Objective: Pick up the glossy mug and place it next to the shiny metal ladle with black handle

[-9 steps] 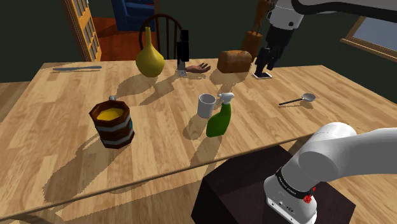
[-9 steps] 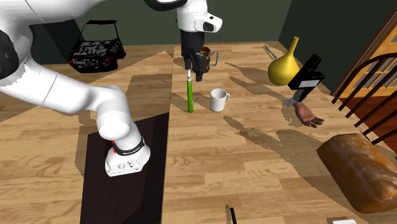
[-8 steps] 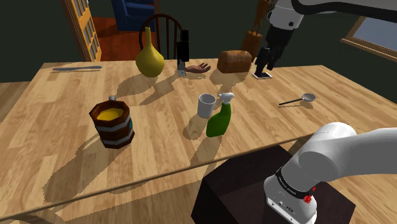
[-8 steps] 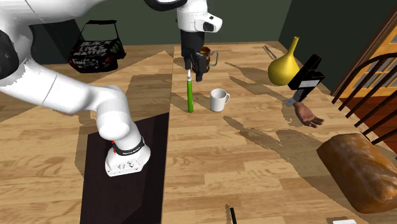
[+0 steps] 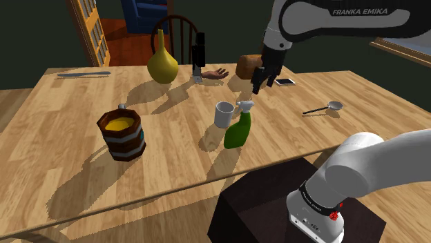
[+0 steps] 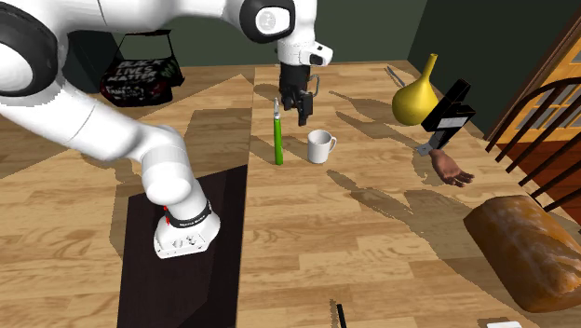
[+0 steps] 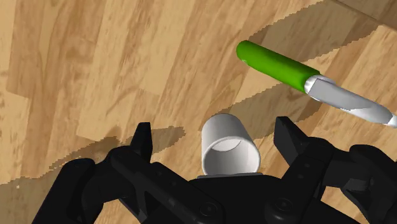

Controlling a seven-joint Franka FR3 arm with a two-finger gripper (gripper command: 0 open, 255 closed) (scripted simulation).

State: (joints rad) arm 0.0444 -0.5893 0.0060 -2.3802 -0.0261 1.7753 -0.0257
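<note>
White mug (image 5: 223, 114) upright on the wooden bench (image 5: 173, 166), near its middle. Mouth up, base flat on the wood, long axis vertical and at right angles to the bench top. Handle turned toward the second exterior view's right, the side of the yellow vase (image 6: 415, 98). In the wrist view, seen from above at a slant: open rim nearest the camera, base farthest, body plain and pale.

Black claw (image 5: 258, 81) hanging above the mug, pointing down, clear of it. Fingers (image 7: 142, 136) spread wide, one to each side of the mug's rim, touching no part of it; nothing gripped.

Green spray bottle (image 5: 238, 128) with a white trigger head, upright just beside the mug on the side toward the dark stand (image 5: 269, 200). Narrow strip of bare bench between the two in the second exterior view.

Metal ladle (image 5: 323, 108) flat on the bench, well apart from the mug, toward the shoulder view's right. Bowl at the right end, thin handle running left.

Also on the bench: wooden tankard (image 5: 122, 134) with yellow filling, toward the shoulder view's left. Brown loaf (image 5: 243, 65), phone (image 5: 285, 81), model hand (image 5: 214, 73) and knife (image 5: 83, 73) along the far side.

White arm (image 5: 331, 17) reaching in from the upper right of the shoulder view, wrist bent down over the mug.
</note>
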